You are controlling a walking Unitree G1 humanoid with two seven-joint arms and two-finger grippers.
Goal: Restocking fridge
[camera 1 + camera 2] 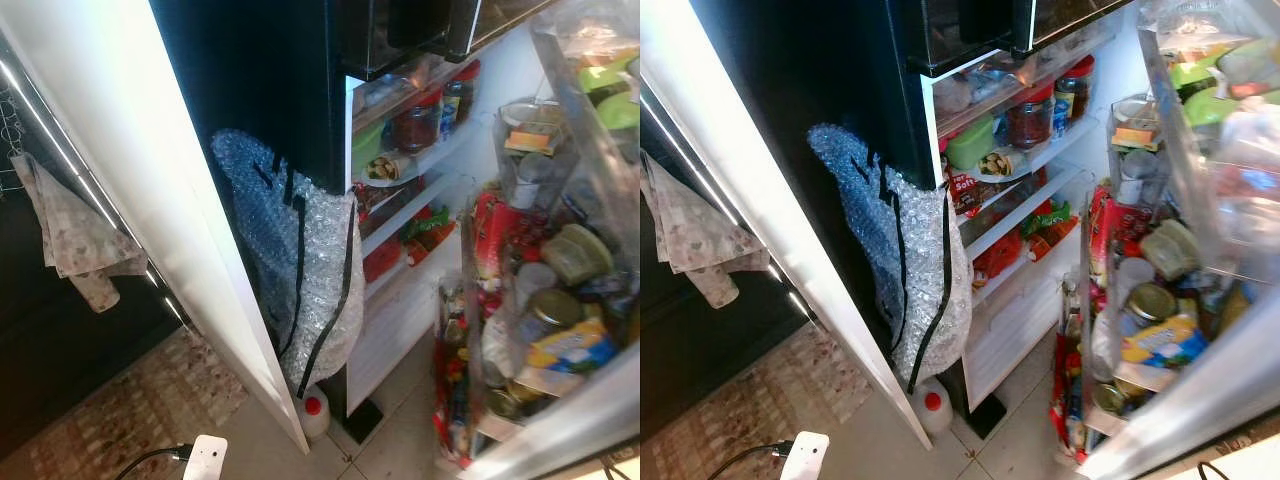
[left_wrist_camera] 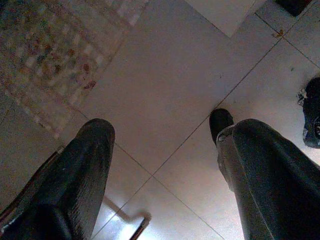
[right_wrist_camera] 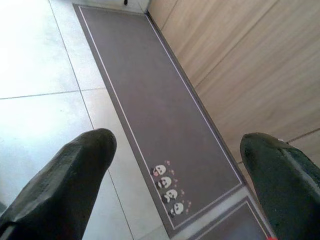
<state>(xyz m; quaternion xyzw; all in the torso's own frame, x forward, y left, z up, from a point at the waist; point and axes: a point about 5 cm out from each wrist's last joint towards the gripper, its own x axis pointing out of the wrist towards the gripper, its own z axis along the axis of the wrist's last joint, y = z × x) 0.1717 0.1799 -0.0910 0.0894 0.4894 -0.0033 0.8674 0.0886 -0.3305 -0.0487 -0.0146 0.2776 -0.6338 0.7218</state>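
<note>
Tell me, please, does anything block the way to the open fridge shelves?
Nothing visible blocks the shelves: the fridge stands open. Both end effectors hang open and empty over floor: left end effector, right end effector. Bubble wrap hangs beside the opening.

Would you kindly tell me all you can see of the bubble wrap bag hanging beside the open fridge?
The bubble wrap bag is a large, limp pouch of clear bubbled plastic edged and strapped with thin black bands. It hangs against the dark side of the fridge, between that side and the white panel to its left, and its right edge laps over the front of the shelves. Its lower end droops just above a white bottle with a red cap on the floor. What holds it up cannot be made out.
</note>
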